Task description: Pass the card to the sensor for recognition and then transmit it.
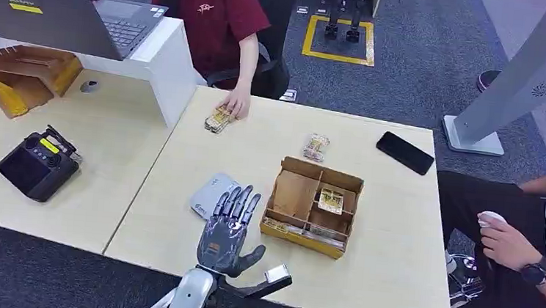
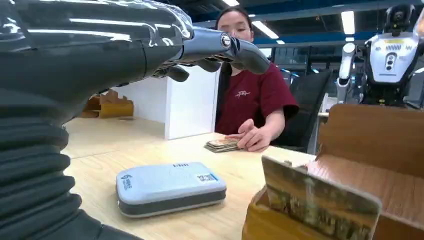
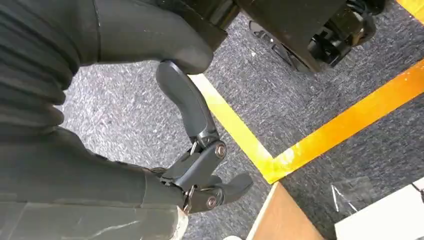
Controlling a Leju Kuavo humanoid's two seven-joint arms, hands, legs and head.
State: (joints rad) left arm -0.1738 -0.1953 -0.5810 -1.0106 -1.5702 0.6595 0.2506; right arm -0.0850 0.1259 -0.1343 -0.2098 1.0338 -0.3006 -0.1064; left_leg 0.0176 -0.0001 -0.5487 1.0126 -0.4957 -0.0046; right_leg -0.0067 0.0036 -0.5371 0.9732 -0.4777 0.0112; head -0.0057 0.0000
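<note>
- The left hand (image 1: 229, 228) hovers low over the bench (image 1: 392, 281), palm down, fingers stretched apart and holding nothing; its fingertips reach over the near edge of the sensor (image 1: 211, 195).
- The sensor, a flat light-grey box with rounded corners, lies on the bench just left of the wooden tray (image 1: 292, 196); in the left wrist view it sits beneath the fingers (image 2: 240, 50), which do not touch it.
- The wooden tray is an open, divided box, and one card (image 1: 331, 200) lies flat in its far right compartment.
- More cards (image 1: 301, 230) stand on edge in the narrow slot along the tray's near side; in the left wrist view one of these rises from the tray's edge.
- Beyond the tray, a small wrapped stack (image 1: 316, 147) lies on the bench, and further right of it a black phone (image 1: 404, 152).
- Far left of the tray, a person in a dark red shirt (image 1: 215, 13) rests a hand on another stack of cards (image 1: 217, 119).
- The right hand (image 3: 197, 150) hangs beside the bench over grey carpet (image 3: 120, 115) with yellow tape lines (image 3: 350, 120), fingers loosely curled in and holding nothing.
</note>
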